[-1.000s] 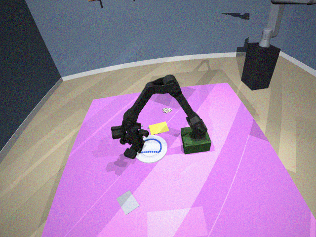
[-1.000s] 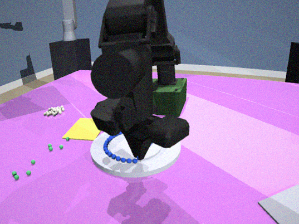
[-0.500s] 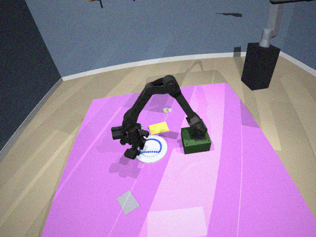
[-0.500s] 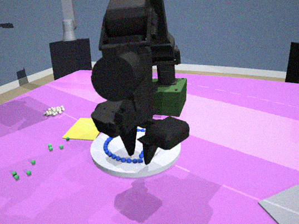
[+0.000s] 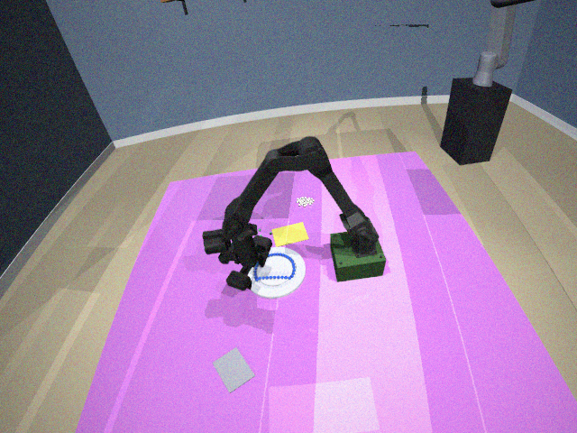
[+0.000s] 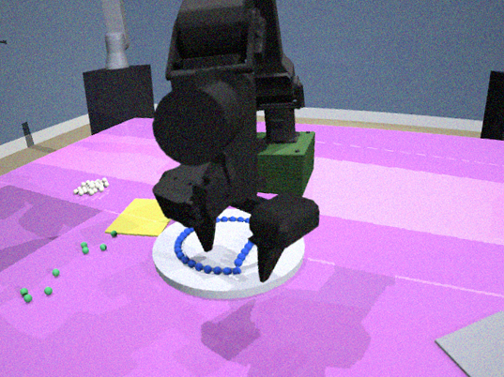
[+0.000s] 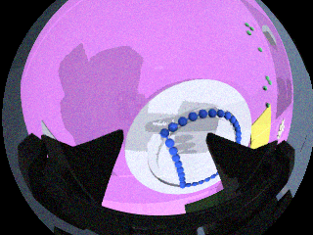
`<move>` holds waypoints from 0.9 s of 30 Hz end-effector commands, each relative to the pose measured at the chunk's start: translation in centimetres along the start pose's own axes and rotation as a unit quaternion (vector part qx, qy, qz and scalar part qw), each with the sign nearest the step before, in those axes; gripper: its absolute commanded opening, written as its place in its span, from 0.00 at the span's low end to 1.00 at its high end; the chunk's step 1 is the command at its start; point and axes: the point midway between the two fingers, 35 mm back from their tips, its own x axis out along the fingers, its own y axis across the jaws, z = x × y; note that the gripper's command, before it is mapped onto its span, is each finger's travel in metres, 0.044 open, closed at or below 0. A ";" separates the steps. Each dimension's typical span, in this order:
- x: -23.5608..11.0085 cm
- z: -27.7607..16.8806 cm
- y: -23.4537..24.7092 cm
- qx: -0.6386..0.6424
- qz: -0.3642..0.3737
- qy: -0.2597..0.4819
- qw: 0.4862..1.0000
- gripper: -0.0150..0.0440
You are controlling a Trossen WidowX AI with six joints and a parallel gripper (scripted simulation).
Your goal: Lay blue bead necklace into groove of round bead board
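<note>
Over the round bead board [image 6: 224,282] our gripper [image 6: 234,257] hangs with fingers spread wide and empty, the blue bead necklace [image 6: 208,266] lying on the board, so we should lift straight up without snagging beads.

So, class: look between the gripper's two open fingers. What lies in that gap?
In the exterior view, part of the blue necklace lies there on the white round board, below the open gripper. Nothing is held.
</note>
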 end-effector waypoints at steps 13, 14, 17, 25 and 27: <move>-0.6 -1.1 -0.3 -0.039 0.000 0.001 0.999 0.87; -1.0 -1.8 -0.5 -0.067 0.000 0.001 0.998 0.82; -1.8 -3.9 -1.2 -0.151 0.000 0.002 0.989 0.69; -3.1 -9.6 -3.5 -0.363 0.000 0.005 0.932 0.46; -3.1 -10.1 -3.7 -0.380 0.000 0.005 0.925 0.46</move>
